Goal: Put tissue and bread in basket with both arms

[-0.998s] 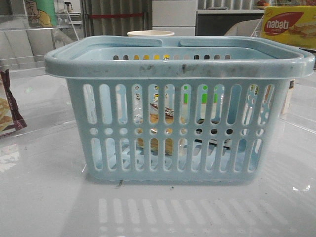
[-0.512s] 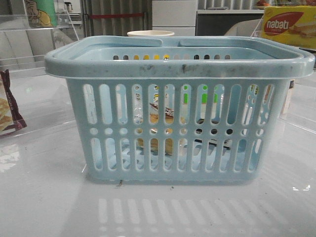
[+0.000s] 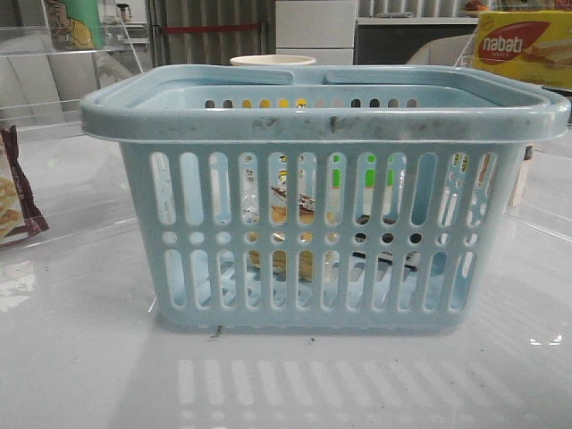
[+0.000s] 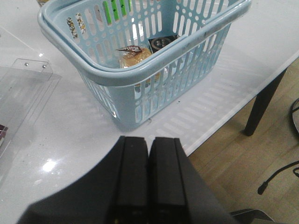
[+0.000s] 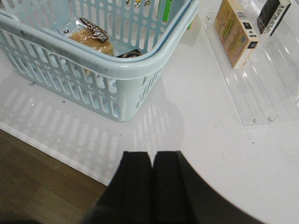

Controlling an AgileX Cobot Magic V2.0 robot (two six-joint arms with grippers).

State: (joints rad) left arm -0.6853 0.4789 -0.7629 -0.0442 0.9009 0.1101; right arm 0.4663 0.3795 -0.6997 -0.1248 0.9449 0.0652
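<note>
Bread and half-hidden tissue in basket; both end effectors pressed together.

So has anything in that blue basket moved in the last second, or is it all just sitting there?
Nothing visibly changed in the front view. The basket stands in the same spot, with the bread and the dark tissue pack lying inside it as before. Behind it, the nabati box and the maroon snack bag have not shifted either. No claw shows in that view.
</note>
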